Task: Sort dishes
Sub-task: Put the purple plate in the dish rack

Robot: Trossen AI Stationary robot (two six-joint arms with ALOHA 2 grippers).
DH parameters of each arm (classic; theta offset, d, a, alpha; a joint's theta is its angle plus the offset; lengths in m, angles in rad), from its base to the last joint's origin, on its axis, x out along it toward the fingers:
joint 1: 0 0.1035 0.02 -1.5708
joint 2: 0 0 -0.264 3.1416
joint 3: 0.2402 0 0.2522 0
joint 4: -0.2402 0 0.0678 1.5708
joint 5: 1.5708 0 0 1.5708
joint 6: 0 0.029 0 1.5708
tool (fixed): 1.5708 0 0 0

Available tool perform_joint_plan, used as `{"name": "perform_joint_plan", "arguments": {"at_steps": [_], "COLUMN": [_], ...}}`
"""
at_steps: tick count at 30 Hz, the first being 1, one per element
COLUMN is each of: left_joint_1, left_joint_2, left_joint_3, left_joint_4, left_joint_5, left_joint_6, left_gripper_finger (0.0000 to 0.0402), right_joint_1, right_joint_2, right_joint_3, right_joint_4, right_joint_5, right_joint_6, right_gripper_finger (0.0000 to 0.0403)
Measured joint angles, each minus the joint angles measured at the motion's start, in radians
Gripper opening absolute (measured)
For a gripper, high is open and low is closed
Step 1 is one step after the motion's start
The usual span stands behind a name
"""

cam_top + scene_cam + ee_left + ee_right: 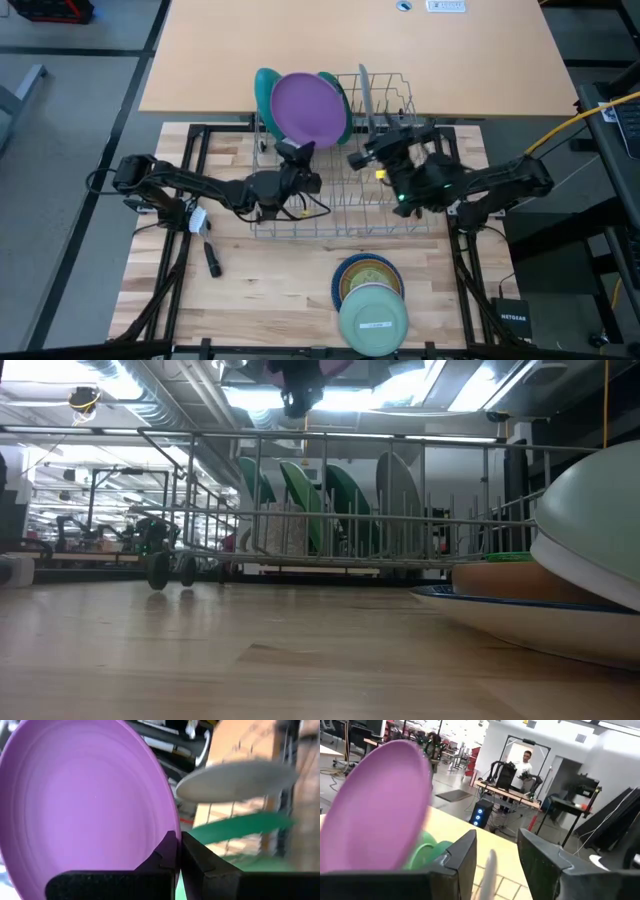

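High view: a pale butcher-block table (270,275) meets a tan tabletop (300,50) on its far side, with grey floor to either side. A wire rack (345,165) sits mid-table. The left gripper (297,152) is clamped on the near rim of a purple plate (307,107), held over the rack's far left corner, in front of green plates (338,100). The right gripper (372,150) hangs over the rack just right of the purple plate, fingers apart, gripping nothing, near a grey plate (365,92) standing on edge in the rack. A stack of dishes (371,295) lies at the near edge, a pale green bowl (374,320) upside down on top. A black marker (212,259) lies near left.

Low view: across the wood surface, the rack holds upright green plates (310,505) and the grey plate (400,500); a workshop with bright ceiling lights lies behind. The stack (560,600) fills the right edge.

Left wrist view: fingers (195,865) pinch the purple plate's (85,805) rim.

Right wrist view: fingers (465,855) stand apart, the purple plate (375,815) beside them; beyond, a person (524,767) stands at a bench, perhaps beside another robot arm.
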Motion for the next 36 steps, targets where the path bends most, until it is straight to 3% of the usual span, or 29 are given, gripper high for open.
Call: {"name": "perform_joint_plan", "arguments": {"at_steps": [4, 7, 14, 18, 21, 27, 32, 36], "left_joint_1": [-0.036, -0.056, -0.023, 0.033, 0.072, 0.105, 0.106, 0.100], "left_joint_2": [-0.026, -0.053, -0.088, -0.069, -0.031, 0.099, 0.234, 0.338], "left_joint_3": [0.000, 0.000, 0.000, 0.000, 0.000, 0.013, 0.094, 0.210], "left_joint_4": [0.002, 0.001, 0.022, 0.056, 0.119, 0.410, 0.444, 0.450], "left_joint_5": [0.056, 0.168, 0.663, 0.835, 0.895, 0.979, 0.969, 0.956], "left_joint_6": [-0.204, -0.466, -1.184, -1.529, -1.731, -2.017, -2.218, -2.292], "left_gripper_finger": [0.0000, 0.0000, 0.0000, 0.0000, 0.0000, 0.0000, 0.0000, 0.0000], "right_joint_1": [0.000, -0.001, -0.001, -0.001, -0.001, -0.001, -0.001, -0.018], "right_joint_2": [-0.068, -0.125, -0.247, -0.304, -0.336, -0.374, -0.388, -0.399], "right_joint_3": [0.000, 0.000, 0.000, 0.000, 0.000, 0.000, 0.000, 0.000], "right_joint_4": [0.000, -0.001, -0.011, -0.012, -0.025, -0.162, -0.299, -0.390], "right_joint_5": [-0.040, -0.041, -0.040, -0.042, -0.057, -0.094, -0.098, -0.125], "right_joint_6": [-0.086, -0.159, -0.264, -0.296, -0.298, -0.293, -0.293, -0.293], "right_gripper_finger": [0.0145, 0.0145, 0.0145, 0.0144, 0.0144, 0.0144, 0.0144, 0.0144]}}
